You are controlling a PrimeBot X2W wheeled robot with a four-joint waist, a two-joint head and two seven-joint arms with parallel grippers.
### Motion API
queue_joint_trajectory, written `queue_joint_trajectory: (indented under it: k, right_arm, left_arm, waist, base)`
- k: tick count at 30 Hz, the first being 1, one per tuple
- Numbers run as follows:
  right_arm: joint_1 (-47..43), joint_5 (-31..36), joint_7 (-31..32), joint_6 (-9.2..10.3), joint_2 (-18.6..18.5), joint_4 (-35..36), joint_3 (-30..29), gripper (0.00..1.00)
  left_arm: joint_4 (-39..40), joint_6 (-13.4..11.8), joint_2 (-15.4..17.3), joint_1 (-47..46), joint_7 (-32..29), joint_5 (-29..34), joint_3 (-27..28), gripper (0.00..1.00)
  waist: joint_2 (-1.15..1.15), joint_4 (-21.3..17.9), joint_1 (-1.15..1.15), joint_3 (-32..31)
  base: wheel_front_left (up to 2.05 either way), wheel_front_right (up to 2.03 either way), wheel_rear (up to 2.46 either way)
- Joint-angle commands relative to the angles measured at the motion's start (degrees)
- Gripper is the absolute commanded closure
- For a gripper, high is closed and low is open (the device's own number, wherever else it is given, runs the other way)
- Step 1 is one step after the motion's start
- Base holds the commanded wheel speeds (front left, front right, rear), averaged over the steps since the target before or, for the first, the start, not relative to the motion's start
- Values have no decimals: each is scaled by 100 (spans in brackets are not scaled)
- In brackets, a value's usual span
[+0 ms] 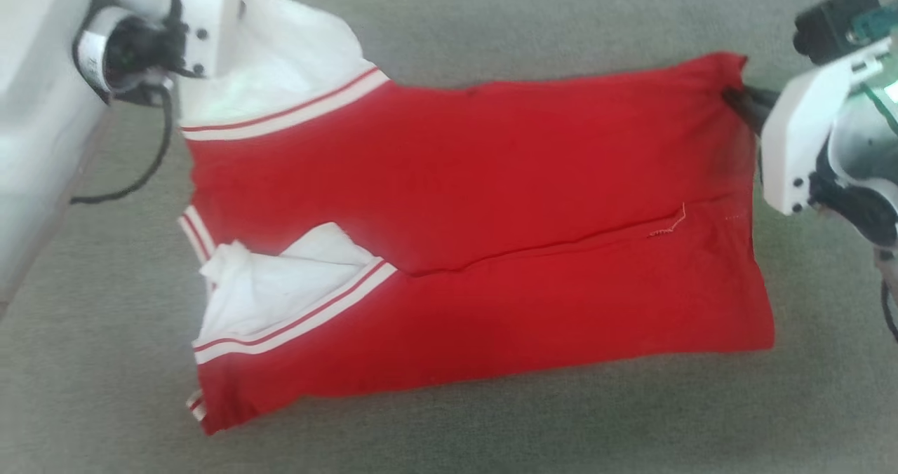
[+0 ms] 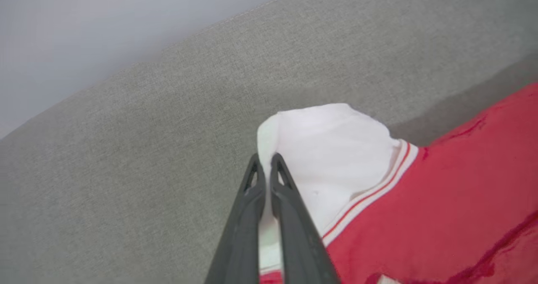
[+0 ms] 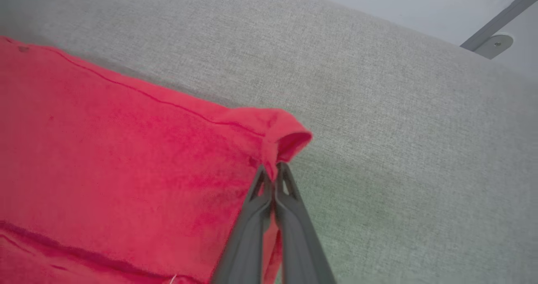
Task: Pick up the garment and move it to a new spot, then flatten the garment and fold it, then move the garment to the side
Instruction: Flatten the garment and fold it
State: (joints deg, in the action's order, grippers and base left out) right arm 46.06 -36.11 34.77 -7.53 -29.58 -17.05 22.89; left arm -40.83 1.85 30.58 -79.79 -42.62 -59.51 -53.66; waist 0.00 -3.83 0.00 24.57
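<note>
The garment (image 1: pixel 477 249), a red T-shirt with white striped-trim sleeves, lies spread sideways on the grey cloth surface, its plain side up, with a long crease running across the middle. My left gripper (image 2: pixel 264 160) is shut on the edge of the far white sleeve (image 2: pixel 332 158); in the head view that arm covers the sleeve's upper left corner. My right gripper (image 3: pixel 275 168) is shut on the red far hem corner (image 3: pixel 286 137), which bunches up into a small fold. In the head view its dark fingers (image 1: pixel 744 102) meet the garment's upper right corner. The second white sleeve (image 1: pixel 280 285) lies crumpled at the near left.
The grey fabric surface (image 1: pixel 491 432) stretches all round the garment. My white left arm reaches in along the left, with a black cable (image 1: pixel 151 165) hanging from the left wrist. A metal bracket (image 3: pixel 489 44) shows beyond the surface's far edge.
</note>
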Motion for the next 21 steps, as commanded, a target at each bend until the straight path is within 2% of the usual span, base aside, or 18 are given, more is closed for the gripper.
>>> queue_joint_trajectory:
  k: [1, 5, 12, 18, 21]
  right_arm:
    - [-206, 45, 36, 9, -82, 104, -71, 100]
    - [-634, 35, 163, 9, -237, 377, -274, 100]
    - [-1592, 84, 434, 9, -416, 887, -816, 100]
    - [-2397, 119, 808, 9, -315, 1256, -1278, 100]
    - [-2704, 191, 967, 9, -201, 1337, -1440, 100]
  left_arm:
    - [165, -57, 64, 147, -77, -31, -26, 100]
    - [772, -246, 199, 397, -254, -99, -64, 100]
    - [2296, -868, 677, 1094, -648, -245, -174, 100]
    - [3613, -1473, 1118, 1864, -853, -421, -267, 100]
    - [4041, -1684, 1274, 2249, -853, -504, -340, 100]
  waist:
    - [0, 195, 0, -251]
    - [0, 337, 0, -486]
    - [0, 572, 0, -777]
    - [0, 688, 0, -904]
    - [0, 717, 0, -930]
  base:
    - [0, 0, 0]
    - [0, 0, 0]
    - [0, 0, 0]
    - [0, 0, 0]
    - [0, 0, 0]
